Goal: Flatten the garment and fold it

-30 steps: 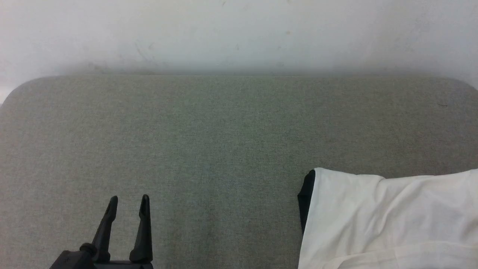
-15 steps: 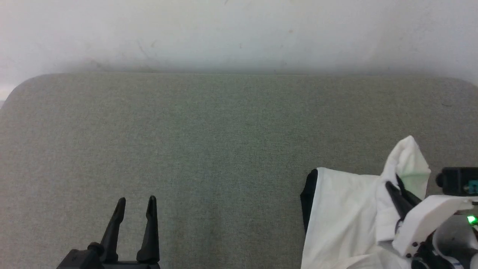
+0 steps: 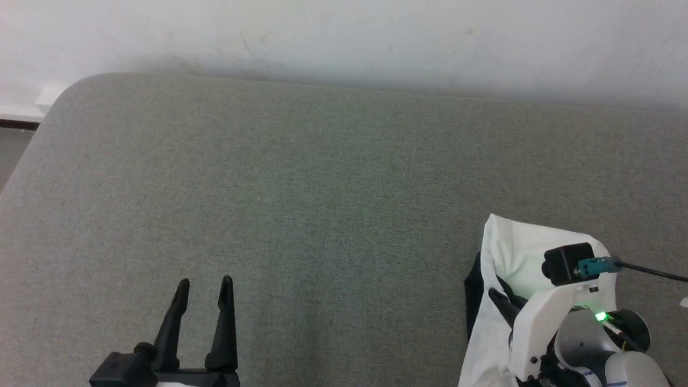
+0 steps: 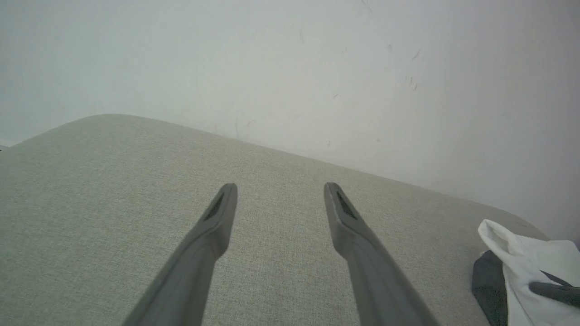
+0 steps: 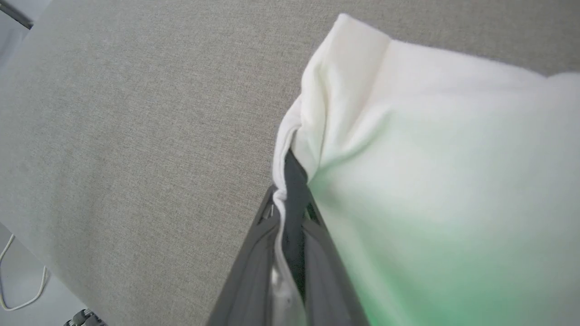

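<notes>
1. Surroundings: a grey fabric-covered table stands against a scuffed white wall at 12 o'clock in the head view. The pale right arm, with its black wrist camera, a thin cable and a green light, covers the garment's 5 o'clock side.
2. Left gripper: at 7 o'clock in the head view, fingers spread wide and holding nothing, above the table surface and well apart from the garment.
3. Right gripper: fingers pressed together, pinching a fold of white cloth. A dark strip lies between the fingers; cloth or shadow cannot be told.
4. Garment: at 4 o'clock in the head view, near the table's right end. It is bunched, not flat. The white cloth rises to a peak above the pinch, and black fabric shows along its 9 o'clock edge. The green light tints the cloth nearest the arm.
5. Edges: the table's far edge runs along the wall, with a rounded corner at 10 o'clock. In the right wrist view the table's edge runs along the 8 o'clock side, with floor and a white cord beyond.
6. Room: open grey surface stretches from the garment toward 9 and 11 o'clock, as far as the left gripper and the wall.
</notes>
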Available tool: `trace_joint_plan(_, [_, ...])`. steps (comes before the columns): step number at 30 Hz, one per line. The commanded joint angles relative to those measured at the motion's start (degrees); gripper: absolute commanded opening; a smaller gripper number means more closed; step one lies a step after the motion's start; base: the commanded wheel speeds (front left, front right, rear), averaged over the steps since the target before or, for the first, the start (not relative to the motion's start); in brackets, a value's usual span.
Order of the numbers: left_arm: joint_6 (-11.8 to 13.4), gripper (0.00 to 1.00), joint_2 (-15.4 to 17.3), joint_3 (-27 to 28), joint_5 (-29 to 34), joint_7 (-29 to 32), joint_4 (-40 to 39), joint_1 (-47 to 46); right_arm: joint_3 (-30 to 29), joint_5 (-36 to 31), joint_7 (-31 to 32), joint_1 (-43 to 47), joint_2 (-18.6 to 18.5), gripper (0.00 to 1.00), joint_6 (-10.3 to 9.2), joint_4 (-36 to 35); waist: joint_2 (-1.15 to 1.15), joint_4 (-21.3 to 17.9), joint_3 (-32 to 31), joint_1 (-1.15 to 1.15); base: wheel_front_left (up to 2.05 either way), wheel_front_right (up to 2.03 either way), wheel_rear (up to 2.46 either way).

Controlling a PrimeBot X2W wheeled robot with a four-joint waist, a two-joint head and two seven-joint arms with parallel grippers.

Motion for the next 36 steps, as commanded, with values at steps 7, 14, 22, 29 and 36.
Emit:
trace_joint_plan(7, [-0.90, 1.00, -1.10, 0.40, 0.03, -0.29, 1.11, -1.42, 0.32, -3.51, -0.33, -1.79, 0.35, 0.08, -0.03, 6.94, 0.00, 1.74, 0.64, 0.00, 0.00, 0.00, 0.00])
trace_joint_plan(14, [-1.36, 1.00, -1.52, 0.90, 0.17, -0.31, 1.57, -0.95, 1.99, -1.72, -1.77, -2.76, 0.44, 1.00, -0.03, 7.14, 0.00, 0.22, -0.41, 0.00, 0.00, 0.00, 0.00])
trace_joint_plan(22, [-1.43, 1.00, -1.31, 1.17, 0.99, -0.32, 1.00, -0.32, -5.98, 1.19, -2.53, -0.84, 0.46, 1.00, -0.03, -3.08, 0.00, -2.17, -1.28, 0.00, 0.00, 0.00, 0.00])
trace_joint_plan(29, [-0.75, 1.00, -0.16, 1.33, 2.79, -0.30, -0.99, 0.34, -15.90, 1.07, -0.62, 7.03, 0.46, 1.00, -0.03, -11.30, 0.00, -3.77, -0.13, 0.00, 0.00, 0.00, 0.00])
trace_joint_plan(36, [-0.75, 1.00, 0.62, 1.12, 2.92, 0.65, -2.05, -0.29, -16.46, 1.86, -1.72, 8.57, 0.46, 1.00, -0.03, -6.83, 0.00, -4.24, 0.78, 0.00, 0.00, 0.00, 0.00])
